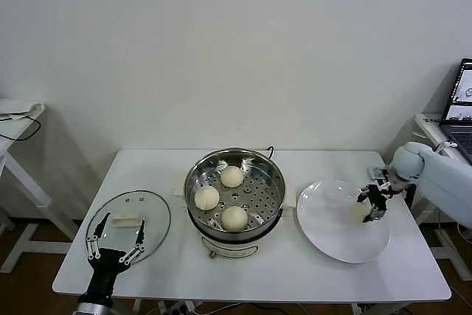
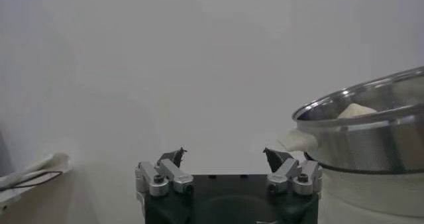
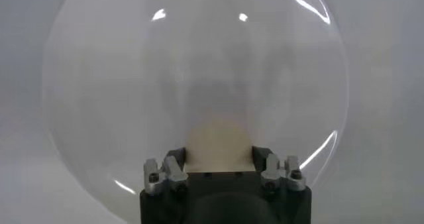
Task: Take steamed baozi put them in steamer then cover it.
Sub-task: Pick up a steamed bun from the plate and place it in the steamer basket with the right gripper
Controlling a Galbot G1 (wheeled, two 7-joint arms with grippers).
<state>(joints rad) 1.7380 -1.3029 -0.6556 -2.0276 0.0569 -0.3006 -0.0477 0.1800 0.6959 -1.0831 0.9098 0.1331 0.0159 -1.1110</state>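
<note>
The steel steamer stands at the table's middle with three baozi on its perforated tray. A fourth baozi lies on the white plate to the right. My right gripper is shut on it, a finger pressed on each side. The glass cover lies flat at the table's left. My left gripper hovers open above the cover's handle, holding nothing. In the left wrist view the steamer shows with a baozi over its rim.
A laptop sits on a side surface at the far right, close behind my right arm. Another white table with a black cable stands at the far left. The steamer's cord runs off behind the pot.
</note>
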